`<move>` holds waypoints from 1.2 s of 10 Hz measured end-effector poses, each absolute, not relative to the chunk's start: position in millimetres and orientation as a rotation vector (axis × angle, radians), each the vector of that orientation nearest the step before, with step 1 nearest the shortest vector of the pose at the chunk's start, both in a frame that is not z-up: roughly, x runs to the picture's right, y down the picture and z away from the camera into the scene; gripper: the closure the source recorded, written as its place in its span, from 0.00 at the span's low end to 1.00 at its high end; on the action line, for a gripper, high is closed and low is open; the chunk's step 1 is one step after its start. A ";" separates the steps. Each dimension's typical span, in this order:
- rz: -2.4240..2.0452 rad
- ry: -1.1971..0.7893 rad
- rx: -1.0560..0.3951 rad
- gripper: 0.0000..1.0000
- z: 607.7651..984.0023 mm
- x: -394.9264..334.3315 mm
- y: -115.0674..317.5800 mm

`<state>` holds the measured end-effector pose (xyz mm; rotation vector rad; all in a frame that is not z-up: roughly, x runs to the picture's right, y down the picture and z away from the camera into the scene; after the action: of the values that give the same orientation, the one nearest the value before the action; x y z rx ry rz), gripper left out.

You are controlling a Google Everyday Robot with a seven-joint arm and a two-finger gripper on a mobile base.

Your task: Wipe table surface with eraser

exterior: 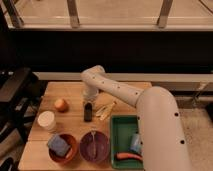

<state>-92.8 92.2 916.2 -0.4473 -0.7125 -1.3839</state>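
The wooden plank table surface (70, 90) fills the middle of the camera view. My white arm reaches over it from the lower right. My gripper (88, 105) points down near the table's middle and is shut on the eraser (87, 114). The eraser is a small dark oblong block standing on end, its lower end touching or just above the boards. The gripper's body hides the top of the eraser.
An orange round fruit (61, 104) lies left of the gripper. A white cup (47, 121) stands front left. A brown bowl (70, 150) holds a blue-grey sponge (59, 144). A purple bowl (94, 147), pale sticks (105, 109) and a green tray (121, 125) lie to the front right.
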 end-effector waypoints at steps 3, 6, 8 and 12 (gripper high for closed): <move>-1.432 -0.668 -0.399 1.00 926.0 -106.8 63.0; -1.474 -0.678 -0.319 1.00 926.6 -135.7 45.0; -1.492 -0.717 -0.271 1.00 917.1 -157.6 48.1; -1.434 -0.801 -0.273 1.00 886.5 -160.8 88.1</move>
<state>-160.8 88.1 886.5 -0.2725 -0.8011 -1.4345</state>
